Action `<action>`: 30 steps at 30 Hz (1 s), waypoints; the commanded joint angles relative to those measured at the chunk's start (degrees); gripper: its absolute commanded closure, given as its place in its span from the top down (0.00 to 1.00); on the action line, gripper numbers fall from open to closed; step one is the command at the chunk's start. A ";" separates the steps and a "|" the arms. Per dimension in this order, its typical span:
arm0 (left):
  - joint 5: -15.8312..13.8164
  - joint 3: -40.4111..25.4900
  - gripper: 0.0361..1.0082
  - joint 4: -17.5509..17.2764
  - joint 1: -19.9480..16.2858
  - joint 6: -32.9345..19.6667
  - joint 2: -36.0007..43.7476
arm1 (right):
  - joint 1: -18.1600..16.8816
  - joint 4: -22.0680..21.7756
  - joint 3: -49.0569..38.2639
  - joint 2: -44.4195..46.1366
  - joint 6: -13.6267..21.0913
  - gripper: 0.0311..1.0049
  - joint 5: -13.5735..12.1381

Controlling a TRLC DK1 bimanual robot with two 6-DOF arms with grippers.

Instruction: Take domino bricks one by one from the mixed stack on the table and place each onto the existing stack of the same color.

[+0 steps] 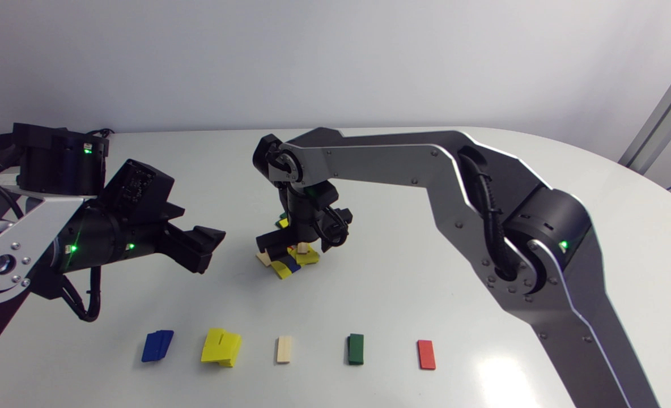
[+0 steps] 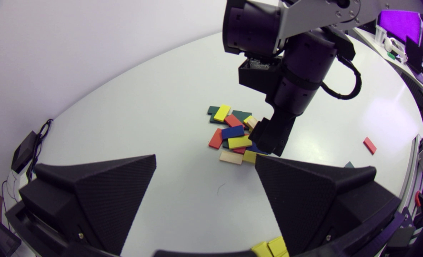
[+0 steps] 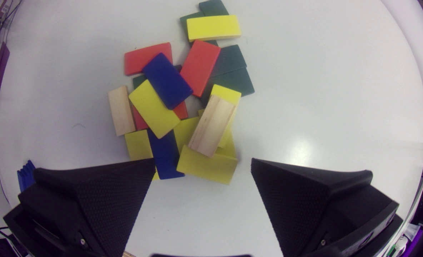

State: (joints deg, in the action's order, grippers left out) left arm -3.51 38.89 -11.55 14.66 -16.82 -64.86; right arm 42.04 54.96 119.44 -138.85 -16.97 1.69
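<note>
Five low stacks of flat wooden domino bricks lie in a row along the near side of the white table (image 1: 483, 317): a blue stack (image 1: 157, 346), a skewed yellow stack (image 1: 221, 347), a pale wood stack (image 1: 283, 349), a dark green stack (image 1: 356, 348) and a red stack (image 1: 426, 355). Further back, mid-table, sits the mixed pile of bricks (image 1: 290, 263), its colours overlapping. The right gripper (image 3: 203, 162) hangs over the pile's near edge, jaws spread wide and touching nothing. A pale wood brick (image 3: 211, 125) lies on yellow ones just ahead of it. The left gripper (image 2: 205, 159) is off to the pile's left, above the table, jaws spread and empty.
</note>
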 commanded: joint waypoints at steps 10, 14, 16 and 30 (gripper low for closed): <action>-0.45 -0.93 0.98 0.92 0.20 1.26 -0.53 | -0.82 0.94 0.27 -1.78 -1.75 0.77 -0.11; -0.53 -0.93 0.98 0.92 0.20 1.17 -0.53 | -0.82 0.94 0.18 -1.78 -1.75 0.70 -0.11; -0.53 -1.01 0.98 0.92 0.20 1.17 -0.53 | -0.82 0.94 0.01 -1.78 -1.75 0.70 -0.11; -0.62 -1.01 0.98 0.92 0.11 1.09 -0.53 | -0.91 0.94 -0.35 -2.57 -1.92 0.70 -1.34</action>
State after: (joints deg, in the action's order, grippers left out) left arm -3.53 38.89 -11.55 14.63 -16.82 -64.86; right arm 41.58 54.98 119.59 -139.26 -17.17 0.49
